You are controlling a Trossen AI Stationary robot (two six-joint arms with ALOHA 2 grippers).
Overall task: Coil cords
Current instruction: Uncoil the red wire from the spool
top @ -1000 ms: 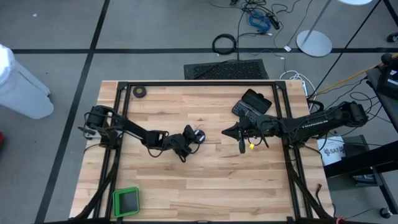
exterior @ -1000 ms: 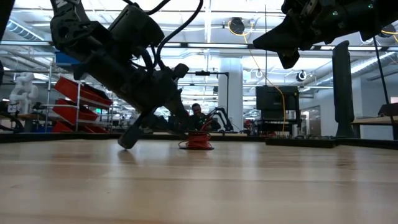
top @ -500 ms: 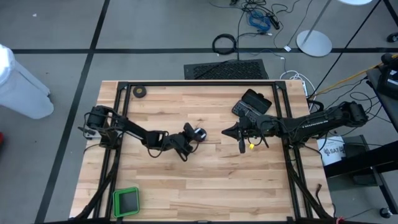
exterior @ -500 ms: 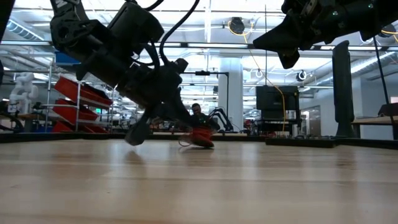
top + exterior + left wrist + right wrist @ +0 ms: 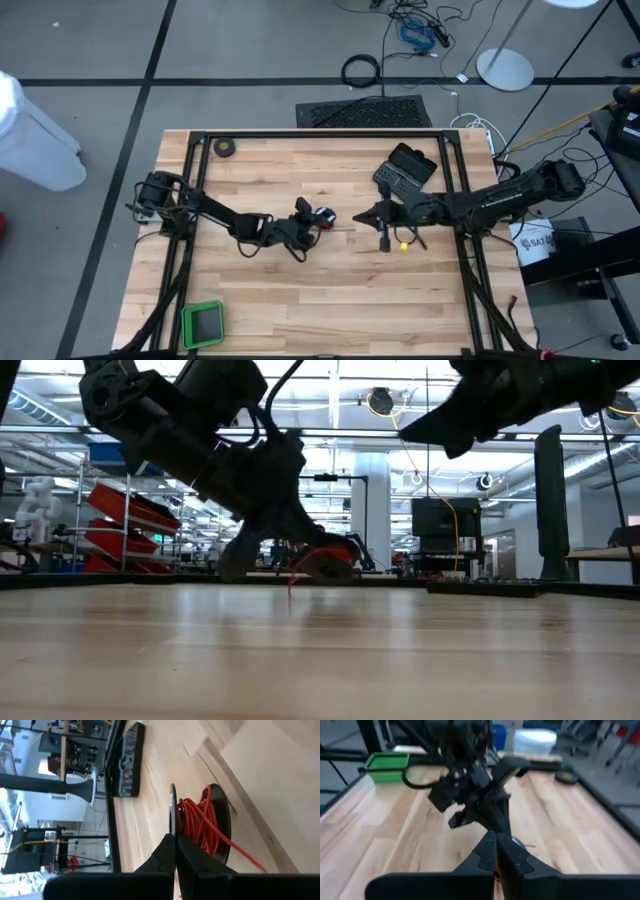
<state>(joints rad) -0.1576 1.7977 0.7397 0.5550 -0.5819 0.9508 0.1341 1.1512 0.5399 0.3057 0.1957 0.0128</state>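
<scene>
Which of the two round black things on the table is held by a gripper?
The reel wound with red wire, mid-table: the left gripper has pinched its flange. The tape roll lies alone near the far left corner.

Both arms matte black/dark grey, six-joint, boxy links w/ rounded joint housings. Left arm: chunky base block by the desk edge, black cable running alongside, slimmer forearm, blocky wrist. Left claw: two dark tapered fingers, smooth, wedge-shaped tips. Right arm: same build, cable loops at the base end, small yellow spot under the wrist. Right claw: matching dark pointed fingers. In low view, looped black cables stand off the left arm's upper links.
</scene>
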